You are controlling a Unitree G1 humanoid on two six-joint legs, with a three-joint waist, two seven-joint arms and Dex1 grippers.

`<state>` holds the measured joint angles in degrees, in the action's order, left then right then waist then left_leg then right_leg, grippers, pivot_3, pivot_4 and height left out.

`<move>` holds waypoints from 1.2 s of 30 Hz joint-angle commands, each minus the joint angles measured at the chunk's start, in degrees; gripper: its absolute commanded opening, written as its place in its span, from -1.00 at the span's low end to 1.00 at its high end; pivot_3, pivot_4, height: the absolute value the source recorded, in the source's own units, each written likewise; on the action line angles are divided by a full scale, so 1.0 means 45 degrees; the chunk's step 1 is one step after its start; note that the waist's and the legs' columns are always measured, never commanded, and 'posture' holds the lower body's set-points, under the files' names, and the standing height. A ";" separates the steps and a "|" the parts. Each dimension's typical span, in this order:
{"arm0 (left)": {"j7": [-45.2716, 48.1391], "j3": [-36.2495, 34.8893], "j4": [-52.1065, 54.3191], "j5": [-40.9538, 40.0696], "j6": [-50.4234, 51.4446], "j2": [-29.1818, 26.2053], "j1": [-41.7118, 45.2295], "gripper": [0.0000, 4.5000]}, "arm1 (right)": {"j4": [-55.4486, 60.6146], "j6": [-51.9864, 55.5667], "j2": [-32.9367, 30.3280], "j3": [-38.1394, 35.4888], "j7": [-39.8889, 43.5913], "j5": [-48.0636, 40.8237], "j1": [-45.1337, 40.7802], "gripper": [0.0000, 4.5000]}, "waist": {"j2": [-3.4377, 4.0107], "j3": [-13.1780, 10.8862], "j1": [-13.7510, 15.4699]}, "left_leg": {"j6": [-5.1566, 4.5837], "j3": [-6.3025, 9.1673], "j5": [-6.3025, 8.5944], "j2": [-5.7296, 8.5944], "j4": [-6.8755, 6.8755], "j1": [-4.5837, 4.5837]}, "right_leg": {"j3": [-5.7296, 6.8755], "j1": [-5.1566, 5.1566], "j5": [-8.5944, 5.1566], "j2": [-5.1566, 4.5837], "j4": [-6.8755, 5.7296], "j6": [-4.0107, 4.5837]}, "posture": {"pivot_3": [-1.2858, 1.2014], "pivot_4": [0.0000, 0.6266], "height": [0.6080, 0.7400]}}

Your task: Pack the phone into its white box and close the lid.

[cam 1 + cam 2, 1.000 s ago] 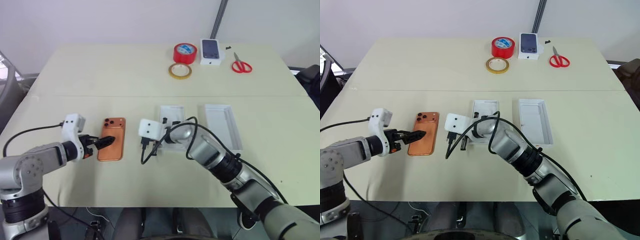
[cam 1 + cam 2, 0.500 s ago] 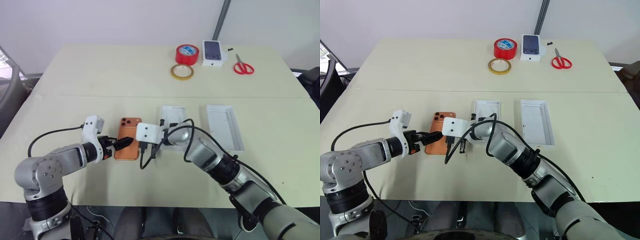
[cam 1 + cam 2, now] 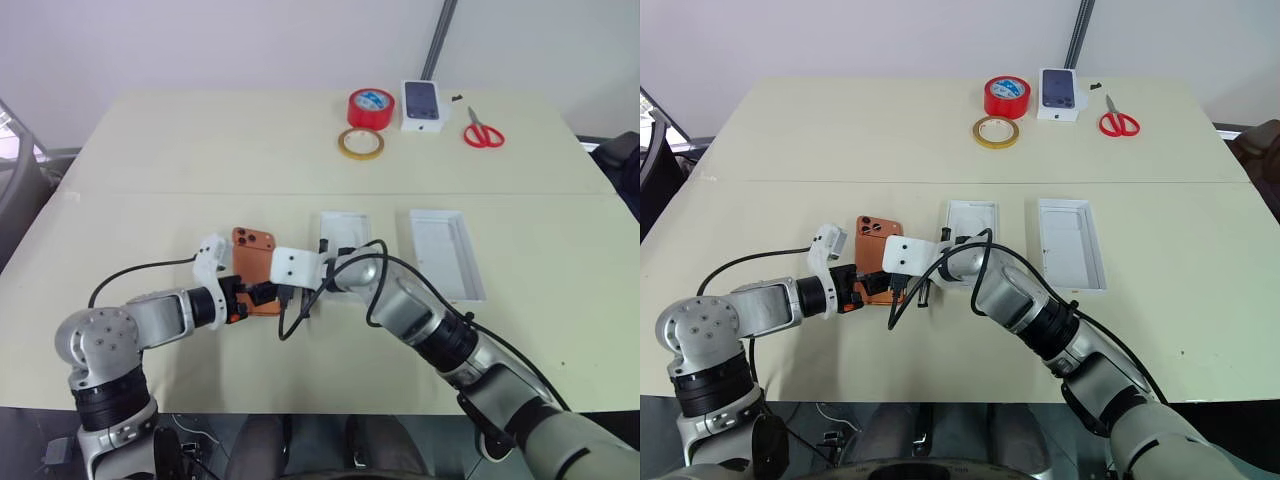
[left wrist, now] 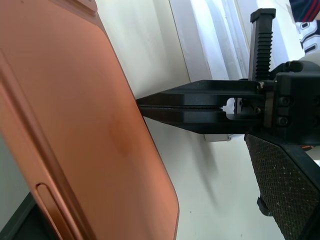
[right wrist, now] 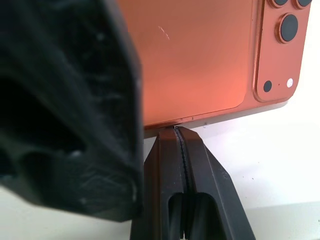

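Copper-orange phone: flat, rigid smartphone (image 3: 256,267) with rounded corners and a raised camera cluster at one corner of its back, lying back-up near the middle of the tabletop, closer to the front edge than the back.
Phone surface: smooth matte back with a glossier metal-looking side band; likely slick under hard fingers.
Handling: judged stiff, fairly light and scratch-prone; too thin to pinch from above while flat, so the long side edges look like the sensible hold once one edge is lifted.
White box: shallow plain white rectangular tray with a raised rim (image 3: 447,252), probably stiff card, well to the right of the phone.
White insert: smaller white tray (image 3: 343,226) between phone and box, just behind the right wrist.
Left gripper: black two-finger claw (image 3: 256,292) with fingers spread wide, at the phone's near left edge; the left wrist view has the phone's back tilted close before it.
Right gripper: black claw (image 5: 179,145) with fingers pressed together, holding nothing, its tip touching the phone's right long edge like a stop or wedge.
Tabletop: pale beige matte board (image 3: 200,150) with a seam across it.
Back edge items: red tape roll (image 3: 371,106), yellowish tape ring (image 3: 360,143), small printed white box (image 3: 423,104), red-handled scissors (image 3: 483,131).
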<state>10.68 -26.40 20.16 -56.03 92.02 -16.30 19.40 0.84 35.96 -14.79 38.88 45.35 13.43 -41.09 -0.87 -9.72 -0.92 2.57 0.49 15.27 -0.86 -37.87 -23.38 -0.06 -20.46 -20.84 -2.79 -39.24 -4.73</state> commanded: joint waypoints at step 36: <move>-0.3171 -0.4407 -0.1571 -0.2754 0.0058 0.1240 0.0562 -0.99 | 0.2335 0.0326 -0.0523 -0.2030 0.0013 -0.0772 0.0226 -1.00 | -0.0027 0.0003 -0.0001 | 0.0011 0.0000 -0.0003 -0.0005 0.0022 -0.0006 | -0.0002 -0.0016 0.0000 0.0001 0.0011 0.0000 | 0.03 -0.52 1.00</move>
<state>-2.06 -44.24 12.16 -66.96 92.01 -10.34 20.85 6.55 37.44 -16.88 33.37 45.36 11.54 -39.97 -0.99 -9.71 -0.92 2.62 0.49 15.25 -0.88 -37.76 -23.42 -0.07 -20.54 -20.84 -2.79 -39.19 -4.73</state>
